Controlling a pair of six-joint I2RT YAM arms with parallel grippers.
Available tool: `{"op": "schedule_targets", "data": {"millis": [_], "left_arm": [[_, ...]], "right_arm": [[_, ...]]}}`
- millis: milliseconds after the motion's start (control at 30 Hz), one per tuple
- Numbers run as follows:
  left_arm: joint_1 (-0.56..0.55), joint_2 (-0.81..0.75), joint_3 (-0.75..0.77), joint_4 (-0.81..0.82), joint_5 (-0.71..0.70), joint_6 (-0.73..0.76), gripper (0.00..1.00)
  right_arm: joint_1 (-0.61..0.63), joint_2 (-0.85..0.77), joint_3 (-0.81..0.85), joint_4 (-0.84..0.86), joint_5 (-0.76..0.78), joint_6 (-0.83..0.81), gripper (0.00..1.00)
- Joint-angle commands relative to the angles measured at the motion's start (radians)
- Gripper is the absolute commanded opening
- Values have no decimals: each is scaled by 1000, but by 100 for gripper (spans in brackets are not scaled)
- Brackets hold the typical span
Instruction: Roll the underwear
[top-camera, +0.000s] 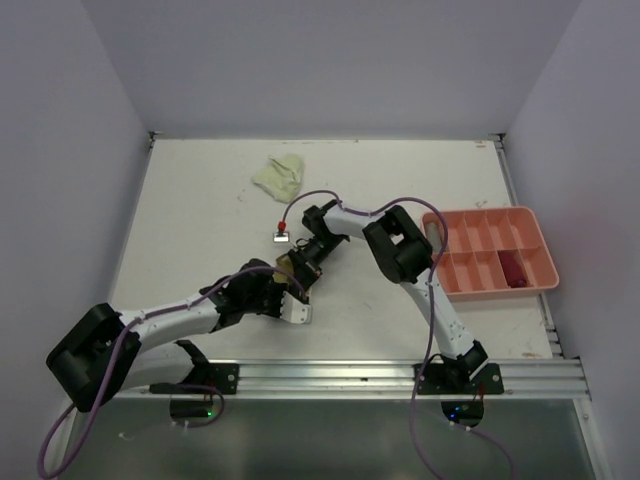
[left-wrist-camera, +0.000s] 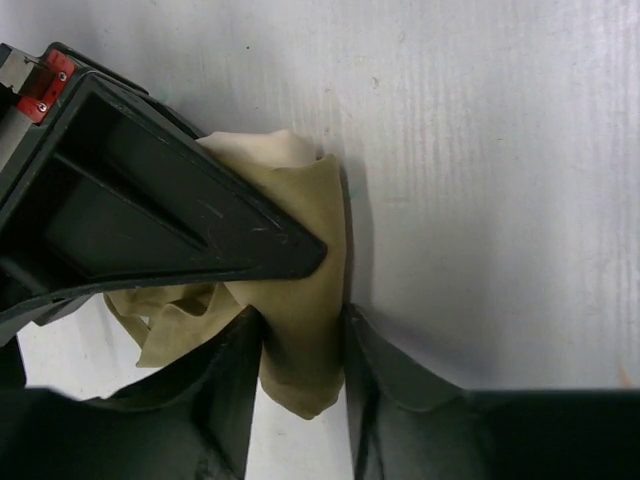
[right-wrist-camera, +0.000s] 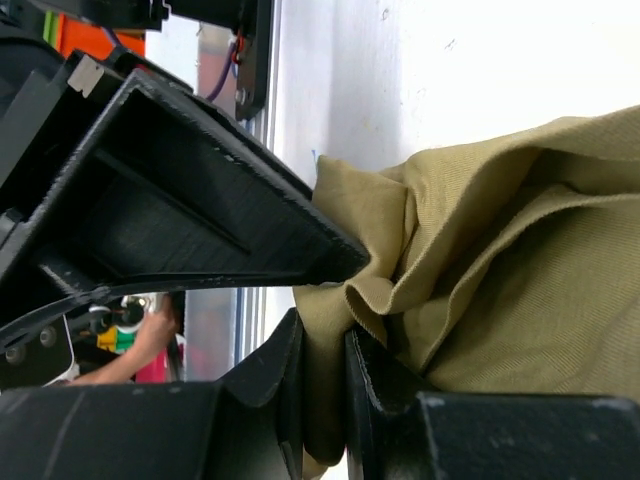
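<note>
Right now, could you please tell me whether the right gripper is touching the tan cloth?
Touching. In the right wrist view the right gripper pinches a fold of the tan cloth between its fingers.

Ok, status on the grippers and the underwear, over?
Right gripper shut on olive-tan underwear. Left gripper closing on same cloth, bunched, not rolled. Pale yellow-green underwear lies apart, far side; no obstruction.
</note>
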Motion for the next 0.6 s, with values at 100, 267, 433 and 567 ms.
{"op": "schedule_targets", "data": {"millis": [100,267,433,567], "left_arm": [[-6,85,21,-17,-19,-41,22],[-8,126,86,-202,45,-56,1],[-8,157,169,-390,166,-116,0],[-8,199,204,-489,225,-136,0]], "right_arm": [[3,74,-8,-82,69,-116,0],[-4,62,21,-105,111,-106,34],[-81,-13,70,-47,167,-26,68],[-168,-96,123,28,216,57,74]]}}
